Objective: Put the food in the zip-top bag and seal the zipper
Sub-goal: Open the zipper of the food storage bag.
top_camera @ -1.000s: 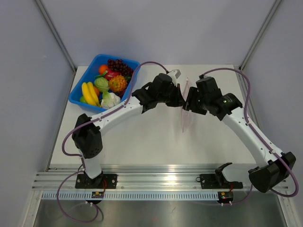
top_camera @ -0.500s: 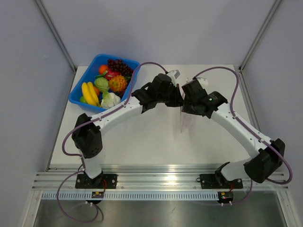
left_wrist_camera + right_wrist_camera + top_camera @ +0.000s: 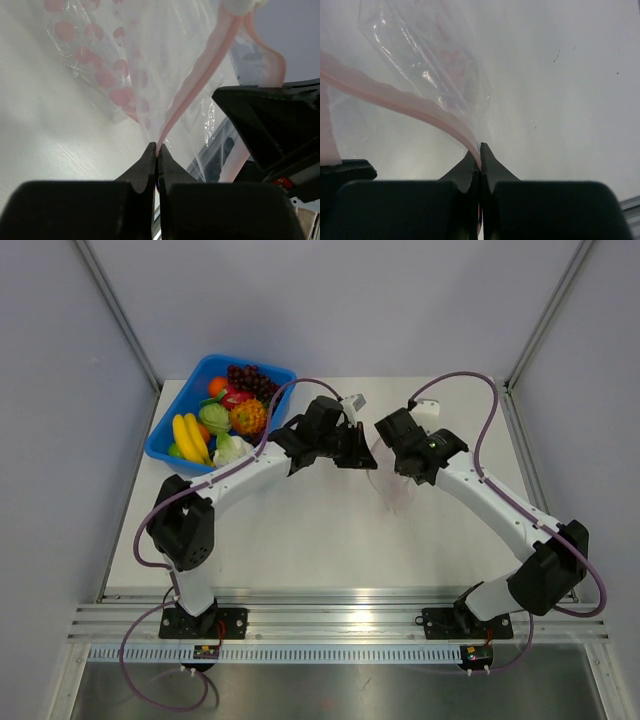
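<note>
The zip-top bag (image 3: 398,492) hangs clear and crinkly between my two grippers over the middle of the table; its printed side (image 3: 112,65) fills the left wrist view. My left gripper (image 3: 157,149) is shut on one lip of the pink zipper (image 3: 200,80). In the right wrist view, my right gripper (image 3: 479,149) is shut on the other lip of the zipper (image 3: 395,97). In the top view, the left gripper (image 3: 366,456) and right gripper (image 3: 393,454) sit close together. The food (image 3: 225,415) (bananas, grapes, orange, cabbage) lies in the tray at the back left.
The blue tray (image 3: 175,405) stands at the table's back left corner, just behind the left arm's forearm. Purple cables loop over both arms. Grey walls close in the left, right and back sides; a metal rail runs along the near edge.
My right gripper turned at the bag's top edge and closed on the zipper lip. The left arm shifted slightly left, still gripping its lip.
</note>
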Robot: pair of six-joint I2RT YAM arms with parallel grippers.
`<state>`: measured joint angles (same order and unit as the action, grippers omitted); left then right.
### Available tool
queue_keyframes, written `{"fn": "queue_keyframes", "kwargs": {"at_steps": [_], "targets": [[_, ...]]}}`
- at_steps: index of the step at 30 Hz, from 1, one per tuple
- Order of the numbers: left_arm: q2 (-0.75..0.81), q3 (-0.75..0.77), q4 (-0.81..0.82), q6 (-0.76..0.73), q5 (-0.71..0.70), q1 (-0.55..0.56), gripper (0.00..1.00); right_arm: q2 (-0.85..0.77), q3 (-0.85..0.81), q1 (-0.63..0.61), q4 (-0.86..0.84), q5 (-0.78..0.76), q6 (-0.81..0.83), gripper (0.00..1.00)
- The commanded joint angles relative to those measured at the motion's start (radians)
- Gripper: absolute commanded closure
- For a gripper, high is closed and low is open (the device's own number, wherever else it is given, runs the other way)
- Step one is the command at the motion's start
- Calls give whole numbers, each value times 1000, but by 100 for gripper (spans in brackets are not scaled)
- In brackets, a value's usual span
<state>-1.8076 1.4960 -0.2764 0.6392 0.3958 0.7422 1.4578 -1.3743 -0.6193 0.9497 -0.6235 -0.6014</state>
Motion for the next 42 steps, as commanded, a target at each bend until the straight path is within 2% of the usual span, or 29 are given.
{"fn": "queue_keyframes", "kwargs": {"at_steps": [1, 8, 14, 17, 23, 26, 29, 42], "targets": [[10, 24, -4, -73, 117, -21, 100, -25, -65, 7, -3, -90, 32, 100], [-24, 82, -133, -168, 110, -69, 100, 42, -247, 6, 150, -237, 64, 100], [-105, 280, -233, -204, 195, -84, 100, 87, -409, 6, 239, -329, 101, 100], [-133, 302, -219, -187, 230, -83, 100, 102, -416, 4, 239, -312, 106, 100], [-185, 250, -207, -199, 226, -96, 100, 141, -249, 6, 130, -185, 91, 100], [-219, 276, -237, -196, 204, -115, 100, 179, -209, 4, 81, -124, 51, 100], [-229, 288, -271, -220, 181, -136, 100, 234, -224, 6, 67, -81, 23, 100], [-237, 283, -466, -381, -115, -236, 100, 406, -407, 6, 26, 10, 92, 100]]}}
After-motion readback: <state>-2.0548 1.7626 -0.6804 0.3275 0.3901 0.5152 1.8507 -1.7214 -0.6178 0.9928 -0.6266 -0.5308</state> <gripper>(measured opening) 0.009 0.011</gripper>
